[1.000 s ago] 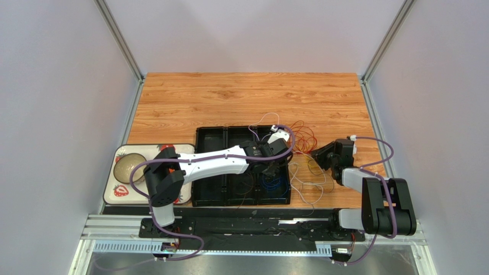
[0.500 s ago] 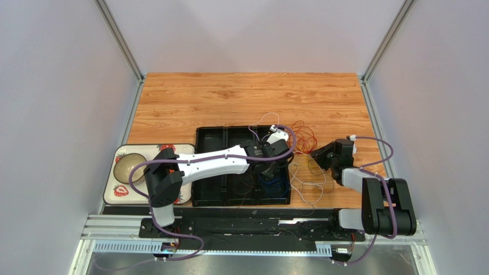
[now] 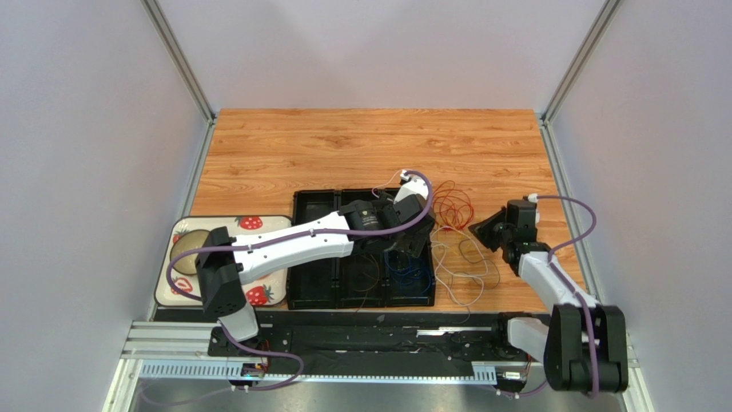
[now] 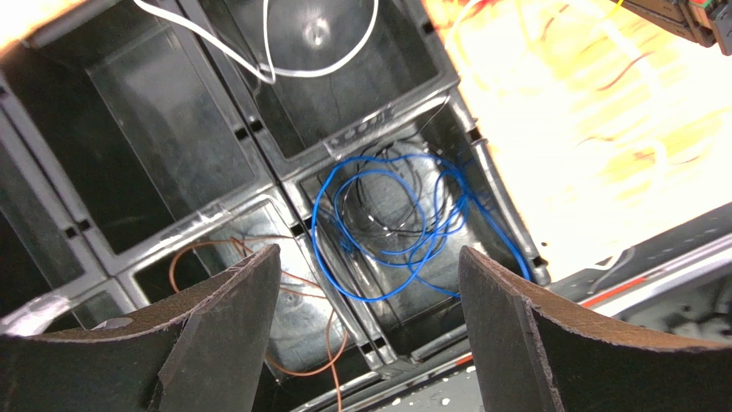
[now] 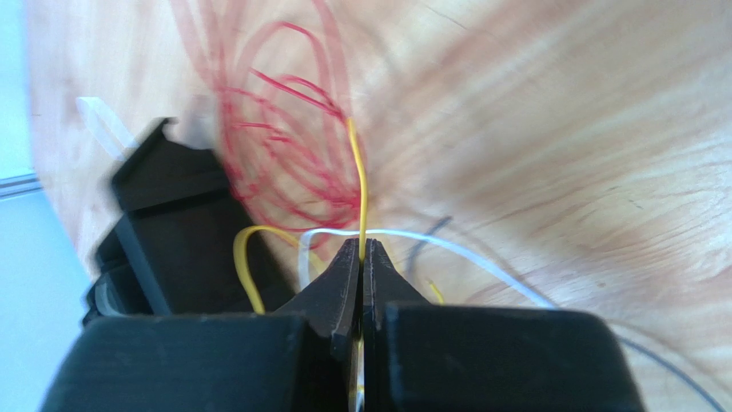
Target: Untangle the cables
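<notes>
Since the right gripper (image 5: 361, 257) was clamped on a yellow cable (image 5: 359, 184) touching the red coil (image 5: 283, 163) right of the black tray (image 3: 314, 210), a pull could drag both tighter. Over the tray, the left gripper (image 4: 369, 283) gaped empty; compartments below held a blue cable (image 4: 395, 157), an orange cable (image 4: 215, 242) and a white cable (image 4: 318, 70).

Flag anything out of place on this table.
The tangle stands out: red cables and white cables lie in crossing loops on the table right of the tray, unsorted, while a blue cable sits coiled inside one compartment. The right tool pinches a yellow cable there. Nothing looks spilled or broken.
</notes>
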Tool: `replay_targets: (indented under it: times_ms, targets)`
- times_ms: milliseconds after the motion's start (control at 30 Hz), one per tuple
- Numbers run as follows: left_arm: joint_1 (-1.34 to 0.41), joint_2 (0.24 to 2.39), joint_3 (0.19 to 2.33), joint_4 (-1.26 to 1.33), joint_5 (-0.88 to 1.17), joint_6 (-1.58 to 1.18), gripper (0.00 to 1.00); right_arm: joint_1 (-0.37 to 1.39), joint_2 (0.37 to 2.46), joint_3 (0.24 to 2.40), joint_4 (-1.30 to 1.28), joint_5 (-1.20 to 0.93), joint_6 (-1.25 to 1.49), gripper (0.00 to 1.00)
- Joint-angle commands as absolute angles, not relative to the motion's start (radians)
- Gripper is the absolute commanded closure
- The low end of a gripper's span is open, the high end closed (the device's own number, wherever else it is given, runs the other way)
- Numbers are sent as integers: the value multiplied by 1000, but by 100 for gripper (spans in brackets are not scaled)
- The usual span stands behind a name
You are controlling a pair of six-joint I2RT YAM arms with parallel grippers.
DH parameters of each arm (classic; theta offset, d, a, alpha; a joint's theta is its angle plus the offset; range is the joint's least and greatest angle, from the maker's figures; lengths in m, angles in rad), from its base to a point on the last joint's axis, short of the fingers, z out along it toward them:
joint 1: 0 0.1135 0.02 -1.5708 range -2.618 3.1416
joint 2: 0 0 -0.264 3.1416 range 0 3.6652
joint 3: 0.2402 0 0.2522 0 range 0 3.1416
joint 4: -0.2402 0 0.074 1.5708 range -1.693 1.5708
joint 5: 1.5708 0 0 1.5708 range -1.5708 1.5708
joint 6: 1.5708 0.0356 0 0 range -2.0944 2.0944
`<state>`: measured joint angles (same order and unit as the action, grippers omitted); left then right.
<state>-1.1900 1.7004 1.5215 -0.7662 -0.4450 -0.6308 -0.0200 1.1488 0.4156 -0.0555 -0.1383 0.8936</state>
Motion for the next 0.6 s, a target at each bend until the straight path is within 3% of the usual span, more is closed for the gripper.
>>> replay_targets:
  times_ms: [0,367,500,567]
  targets:
    - [-1197,1634,1569,-752,-460,-598,16,-12,988,589,-294,-101,818,100]
    - [-1200,1511,1442,-500,-354,-525,17,40,836,941,-597,-106,706,100]
    - [-1200,1451,1365,-424,-351,-511,18,58,807,1038,-585,-173,643,100]
    - [-1200,1407,1303,-341,-315,-494,17,63,734,1029,-458,-260,605,100]
